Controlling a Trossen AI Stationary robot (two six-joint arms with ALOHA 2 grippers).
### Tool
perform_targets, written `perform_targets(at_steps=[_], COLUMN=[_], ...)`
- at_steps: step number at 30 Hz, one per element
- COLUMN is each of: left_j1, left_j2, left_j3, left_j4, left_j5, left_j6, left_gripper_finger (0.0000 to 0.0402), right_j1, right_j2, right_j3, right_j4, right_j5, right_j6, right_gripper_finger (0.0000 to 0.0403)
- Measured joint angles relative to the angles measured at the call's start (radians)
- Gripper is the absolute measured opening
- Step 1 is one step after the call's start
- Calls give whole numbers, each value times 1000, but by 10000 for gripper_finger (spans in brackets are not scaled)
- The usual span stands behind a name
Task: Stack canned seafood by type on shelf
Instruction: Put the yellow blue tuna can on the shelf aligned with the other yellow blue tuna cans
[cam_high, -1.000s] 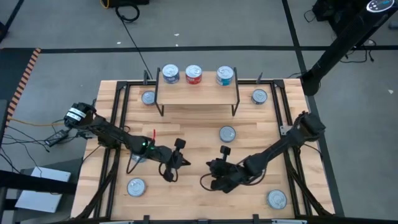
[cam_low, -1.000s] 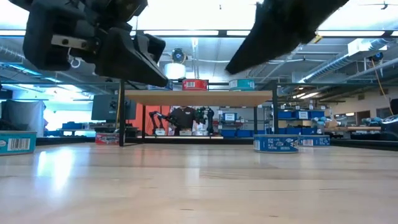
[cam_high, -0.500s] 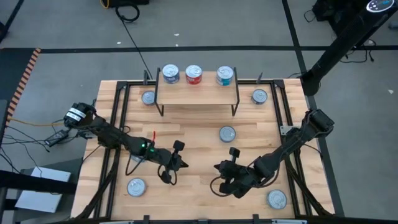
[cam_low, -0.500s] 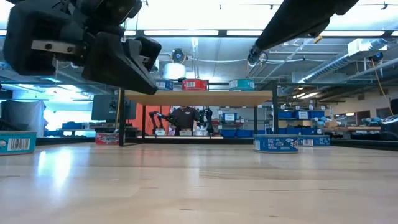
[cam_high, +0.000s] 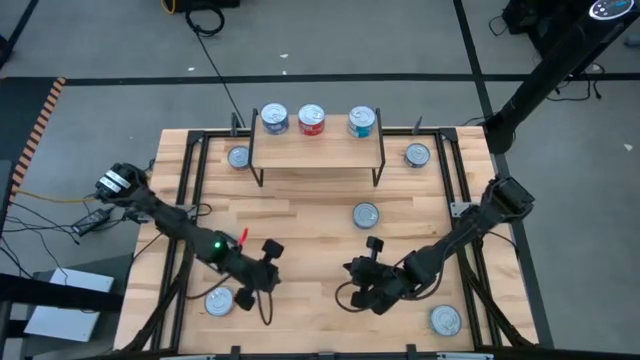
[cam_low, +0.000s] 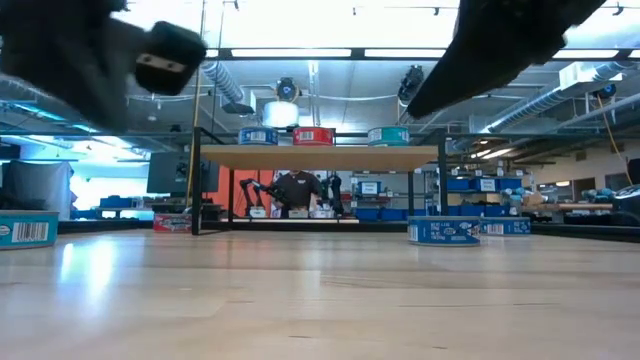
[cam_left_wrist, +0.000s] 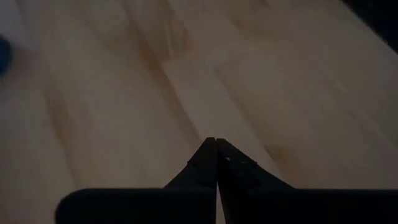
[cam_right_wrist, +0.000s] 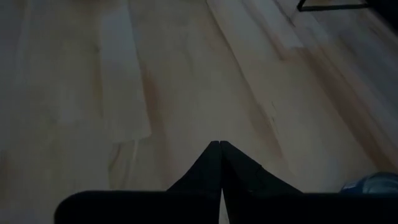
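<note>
From above, the shelf (cam_high: 317, 146) stands at the far middle of the wooden worktop (cam_high: 310, 215) with three tins along its plank: a blue tin (cam_high: 273, 119), a red tin (cam_high: 312, 120) and a teal tin (cam_high: 361, 122). Six more tins lie loose on the worktop: one beside the shelf's left legs (cam_high: 238, 157), one beside its right legs (cam_high: 417, 155), one in front of the shelf toward the right (cam_high: 366, 214), one at the near left (cam_high: 219, 301), one behind it under the left arm and one at the near right (cam_high: 445, 320). The left gripper (cam_high: 266, 281) hangs low over the near left part of the worktop, just beside the near-left tin; the right gripper (cam_high: 367, 272) hangs over the near middle, between the tin in front of the shelf and the near-right tin. Only the wrist views settle the fingers: the left gripper's (cam_left_wrist: 216, 149) two dark tips meet with nothing between them over bare planks, and the right gripper's (cam_right_wrist: 220, 152) tips likewise meet on nothing, with a tin's edge (cam_right_wrist: 373, 184) showing at the border of its picture. The low view adds what the overhead cannot: the labels' sides on the shelf (cam_low: 320, 157), a tin (cam_low: 443, 232) on the planks, a teal tin (cam_low: 27, 229) at the left edge, and a person (cam_low: 294, 189) in the room behind, seen under the plank. Both arms appear there only as dark shapes across the upper corners.
</note>
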Motion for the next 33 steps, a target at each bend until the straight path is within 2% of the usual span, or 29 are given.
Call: perform_targets(at_steps=[8, 14, 22, 28, 33], left_j1=[-113, -209, -271, -272, -272], left_j2=[0, 0, -20, -133, -252], left_j3=[6, 6, -34, -184, -242], left_j4=[-193, -254, -208, -27, -61], left_j5=[-48, -102, -179, -179, -194], left_j6=[-236, -312, -342, -387, -450], left_gripper_finger=[6, 6, 5, 5, 5], right_j1=[-56, -94, -98, -98, -104], right_j2=[0, 0, 20, 27, 27], right_j3=[-30, -31, -31, -31, -31], right_j4=[63, 99, 114, 128, 132], right_j5=[-14, -68, -75, -81, -124], right_j6=[-55, -64, -72, -72, -60], right_gripper_finger=[15, 19, 13, 16, 16])
